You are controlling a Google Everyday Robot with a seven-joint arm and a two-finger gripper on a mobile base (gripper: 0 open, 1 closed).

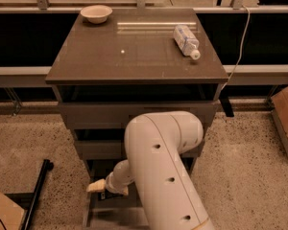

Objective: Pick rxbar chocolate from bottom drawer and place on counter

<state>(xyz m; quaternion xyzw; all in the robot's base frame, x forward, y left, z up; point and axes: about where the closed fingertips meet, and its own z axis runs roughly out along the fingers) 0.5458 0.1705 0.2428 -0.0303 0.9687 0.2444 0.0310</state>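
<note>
Speckled floor (48,143) lies open on both sides. The desk (134,56) carries a bottle (186,40) near its right edge and a bowl (96,13) at its back-left corner. The white arm (163,176) covers most of the bottom drawer (113,213) (rxbar chocolate hidden). The tool (102,188) sits low at the drawer's left edge; its state cannot be told.

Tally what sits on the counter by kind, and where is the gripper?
Bowl: 1
Bottle: 1
Total on the counter: 2
Gripper: down at the bottom drawer, left side.
</note>
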